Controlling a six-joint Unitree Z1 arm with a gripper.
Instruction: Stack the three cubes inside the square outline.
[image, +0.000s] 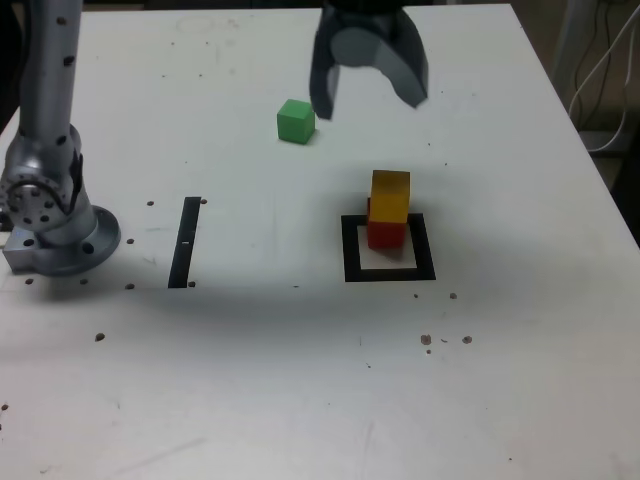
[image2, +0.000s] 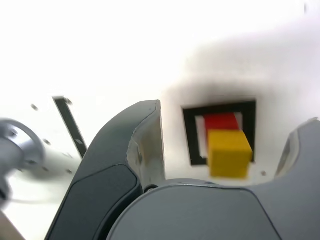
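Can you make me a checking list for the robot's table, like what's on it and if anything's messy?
Surface: white tabletop, with small dark specks or holes, scuffs and a black strip.
Square outline: black frame, white centre, flat.
Red cube: inside the outline, under the yellow one.
Yellow cube: stacked on the red, slightly offset.
Green cube: alone on the tabletop, not stacked yet.
Clutter: no loose objects seen.
Gripper: open, above the stack, holding nothing.
Cables: white and dark ones beyond the edge at the exterior view's right.
Surroundings: grey metal arm base at the exterior view's left.
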